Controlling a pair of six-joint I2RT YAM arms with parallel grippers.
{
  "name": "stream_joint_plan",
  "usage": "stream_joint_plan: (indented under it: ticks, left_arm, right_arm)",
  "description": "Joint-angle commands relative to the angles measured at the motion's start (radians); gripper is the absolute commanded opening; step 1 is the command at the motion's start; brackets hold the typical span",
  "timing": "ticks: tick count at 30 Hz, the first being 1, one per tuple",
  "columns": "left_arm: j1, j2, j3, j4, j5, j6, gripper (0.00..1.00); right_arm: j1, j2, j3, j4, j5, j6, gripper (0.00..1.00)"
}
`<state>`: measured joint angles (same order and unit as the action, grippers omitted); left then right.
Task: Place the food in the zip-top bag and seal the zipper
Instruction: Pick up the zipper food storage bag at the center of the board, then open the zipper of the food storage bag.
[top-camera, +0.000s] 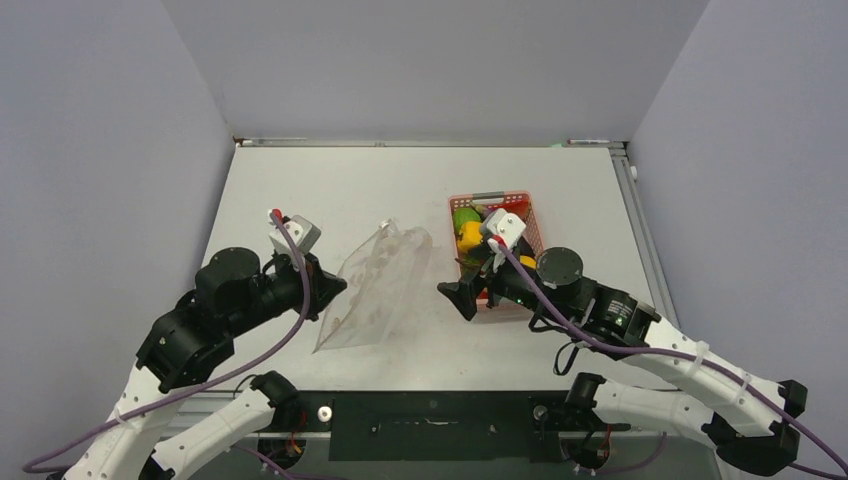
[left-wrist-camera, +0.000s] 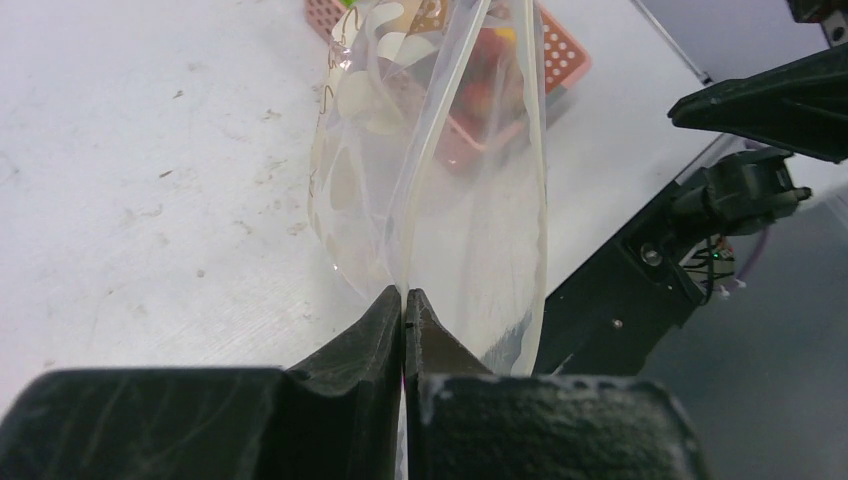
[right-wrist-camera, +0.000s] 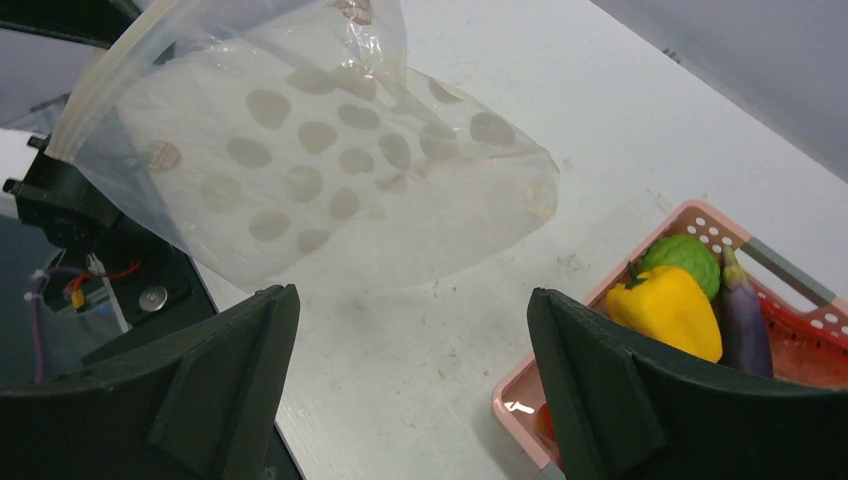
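Observation:
The zip-top bag (top-camera: 380, 285) hangs floppy from my left gripper over mid-table, clear with white dots; nothing shows inside it. My left gripper (top-camera: 335, 288) is shut on its mouth edge, and in the left wrist view the jaws (left-wrist-camera: 403, 300) pinch the zipper (left-wrist-camera: 440, 120) strip. The food sits in the pink basket (top-camera: 521, 199): a yellow pepper (right-wrist-camera: 665, 305), a green round fruit (right-wrist-camera: 685, 258), a purple eggplant (right-wrist-camera: 745, 320) and red pieces (top-camera: 515, 208). My right gripper (right-wrist-camera: 410, 295) stands open and empty over bare table between bag (right-wrist-camera: 330, 170) and basket (right-wrist-camera: 520, 400).
The pink slatted basket stands right of centre, partly under my right wrist. Grey walls close the table at the back and sides. The black mounting rail (top-camera: 430, 415) runs along the near edge.

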<state>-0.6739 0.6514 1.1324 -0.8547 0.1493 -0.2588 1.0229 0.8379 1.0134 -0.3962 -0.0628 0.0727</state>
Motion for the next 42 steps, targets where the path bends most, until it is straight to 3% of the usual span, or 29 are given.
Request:
stream_joint_plan:
  ticks: [1, 7, 15, 23, 33, 42]
  left_arm:
    - [0.004, 0.047, 0.055, -0.024, -0.135, -0.011, 0.00]
    - [0.004, 0.079, 0.069, -0.010, -0.239, -0.053, 0.00]
    - [0.001, 0.119, 0.050, -0.003, -0.393, -0.121, 0.00]
    - [-0.011, 0.143, 0.041, -0.019, -0.522, -0.168, 0.00]
    - [-0.024, 0.148, 0.044, -0.031, -0.604, -0.226, 0.00]
    - [-0.031, 0.143, 0.041, -0.030, -0.617, -0.242, 0.00]
  right_arm:
    - [0.005, 0.035, 0.012, 0.097, 0.149, 0.176, 0.86]
    - [0.008, 0.098, 0.019, 0.160, 0.131, 0.346, 0.82]
    - [0.072, 0.230, 0.074, 0.202, 0.221, 0.484, 0.76]
    - [0.250, 0.366, 0.194, 0.214, 0.480, 0.485, 0.75]
    - [0.294, 0.506, 0.294, 0.234, 0.604, 0.539, 0.73]
    - [0.296, 0.611, 0.388, 0.249, 0.595, 0.547, 0.72]
